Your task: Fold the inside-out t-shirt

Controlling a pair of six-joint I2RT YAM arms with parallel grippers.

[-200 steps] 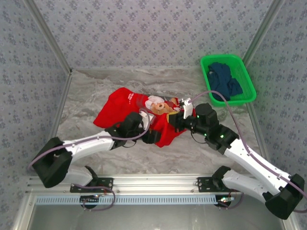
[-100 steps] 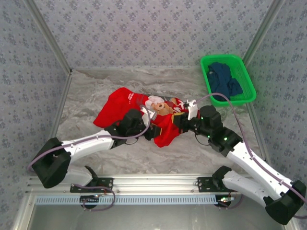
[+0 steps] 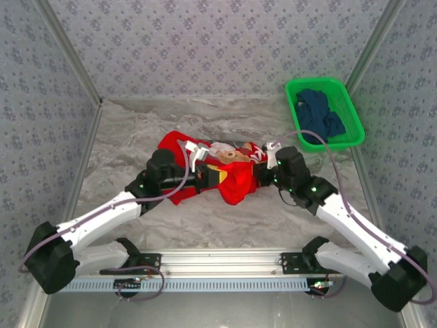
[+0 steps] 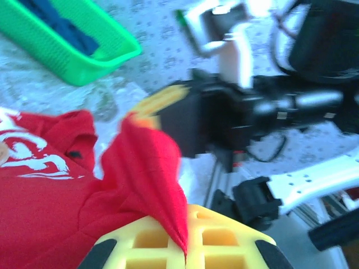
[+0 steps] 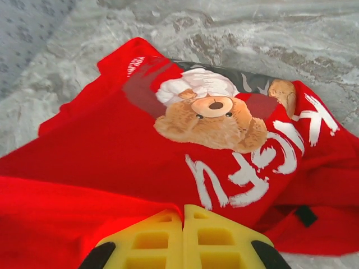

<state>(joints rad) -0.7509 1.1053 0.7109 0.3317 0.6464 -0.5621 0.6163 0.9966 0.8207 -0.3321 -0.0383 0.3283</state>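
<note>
The inside-out t-shirt, bright red with a bear print and white lettering, lies bunched in the middle of the marble table. From the left, my left gripper is shut on a raised fold of the red cloth, which runs down between its yellow fingers. My right gripper comes in from the right. It is shut on a red fold at the shirt's near edge, with the bear print spread just beyond its yellow fingers.
A green basket holding a dark navy garment stands at the back right, and its rim shows in the left wrist view. Patterned walls close in the table on three sides. Bare marble lies at the front and back left.
My left gripper has shut on the red cloth and has risen. The right gripper has shifted slightly right. The shirt is more bunched between them.
</note>
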